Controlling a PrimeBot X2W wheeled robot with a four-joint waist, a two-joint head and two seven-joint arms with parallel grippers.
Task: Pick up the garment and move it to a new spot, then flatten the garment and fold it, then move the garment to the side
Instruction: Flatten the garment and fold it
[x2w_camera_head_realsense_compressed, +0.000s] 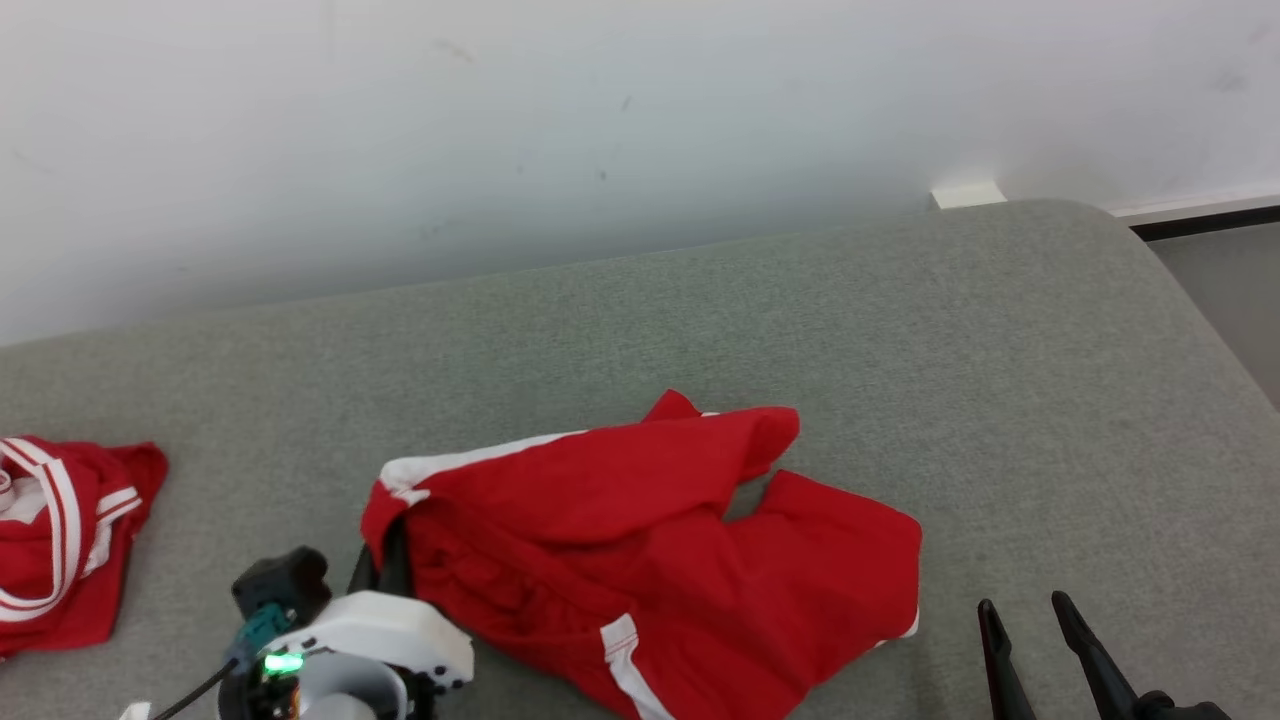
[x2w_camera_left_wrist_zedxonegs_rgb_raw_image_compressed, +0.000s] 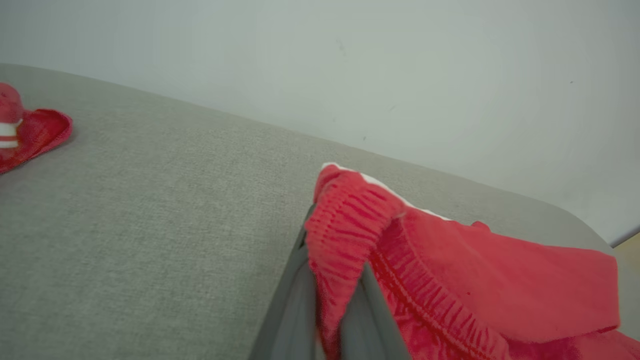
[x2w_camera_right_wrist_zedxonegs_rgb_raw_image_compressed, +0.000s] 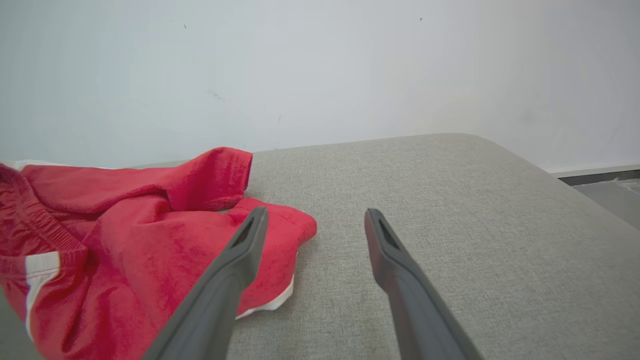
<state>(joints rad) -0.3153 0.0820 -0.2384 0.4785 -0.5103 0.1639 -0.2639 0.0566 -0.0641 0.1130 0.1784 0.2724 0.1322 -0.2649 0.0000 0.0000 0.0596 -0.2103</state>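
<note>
— While the garment is lying in the middle of the grey cushion, its long axis running left to right, which arm is sitting nearer?

— The left gripper is pinching its left waistband end. The right gripper is hovering spread, just right of the hem. No readable writing is showing.

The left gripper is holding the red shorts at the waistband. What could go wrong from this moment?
1. The left gripper grips only a small fold of the waistband, so the red shorts might slip out when lifted.
2. The shorts lie crumpled, with one leg folded over. The open right gripper, not yet touching them, might catch two layers.
3. Another red garment lies far left. Moving the shorts there could mix them.
</note>
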